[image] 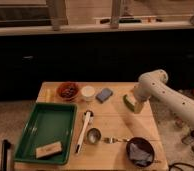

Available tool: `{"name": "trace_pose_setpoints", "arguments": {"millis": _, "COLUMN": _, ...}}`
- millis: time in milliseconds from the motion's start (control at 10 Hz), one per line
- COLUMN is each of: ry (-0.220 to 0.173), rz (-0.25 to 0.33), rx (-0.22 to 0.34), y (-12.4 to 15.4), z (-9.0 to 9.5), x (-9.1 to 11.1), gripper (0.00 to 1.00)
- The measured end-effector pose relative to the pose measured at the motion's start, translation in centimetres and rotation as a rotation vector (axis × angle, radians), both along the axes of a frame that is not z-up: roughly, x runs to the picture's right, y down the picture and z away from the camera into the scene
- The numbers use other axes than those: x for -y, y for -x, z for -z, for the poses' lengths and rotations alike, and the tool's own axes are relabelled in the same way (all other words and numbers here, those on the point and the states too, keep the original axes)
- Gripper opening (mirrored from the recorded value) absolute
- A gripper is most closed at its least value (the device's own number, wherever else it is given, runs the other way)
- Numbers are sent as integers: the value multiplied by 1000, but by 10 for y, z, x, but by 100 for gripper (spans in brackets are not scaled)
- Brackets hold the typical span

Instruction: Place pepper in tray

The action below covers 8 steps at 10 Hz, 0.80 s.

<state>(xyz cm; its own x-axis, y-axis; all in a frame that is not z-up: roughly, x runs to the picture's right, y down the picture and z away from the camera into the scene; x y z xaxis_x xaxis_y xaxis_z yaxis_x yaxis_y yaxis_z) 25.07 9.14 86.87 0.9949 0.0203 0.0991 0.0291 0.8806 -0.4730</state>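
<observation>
A pale green thing (pixel 127 102), the pepper as far as I can tell, is at the right side of the wooden table (pixel 115 117). My gripper (pixel 132 105) is right at it, at the end of the white arm (pixel 162 92) that comes in from the right. The pepper rests on the table and is not held. The green tray (pixel 45 125) lies at the table's front left, well apart from the gripper, with a tan block (pixel 48 149) in its near corner.
At the table's back stand a bowl of brown bits (pixel 68 91), a white cup (pixel 88 92) and a blue-grey sponge (pixel 104 94). A white utensil (pixel 84 130), a metal cup (pixel 93 135), a fork (pixel 115 140) and a dark bowl (pixel 140 150) lie nearer the front.
</observation>
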Motion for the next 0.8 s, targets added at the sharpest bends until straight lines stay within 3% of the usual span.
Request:
{"name": "trace_pose_setpoints", "arguments": {"millis": 300, "ry": 33, "rz": -31, "rx": -27, "y": 7, "z": -8, "x": -7, "gripper": 80}}
{"name": "trace_pose_setpoints", "arguments": {"millis": 500, "ry": 63, "rz": -75, "rx": -52, "y": 10, "z": -19, "x": -13, "gripper": 80}}
{"name": "trace_pose_setpoints", "arguments": {"millis": 800, "ry": 113, "rz": -88, "rx": -60, "y": 18, "z": -39, "x": -18, "gripper": 80}}
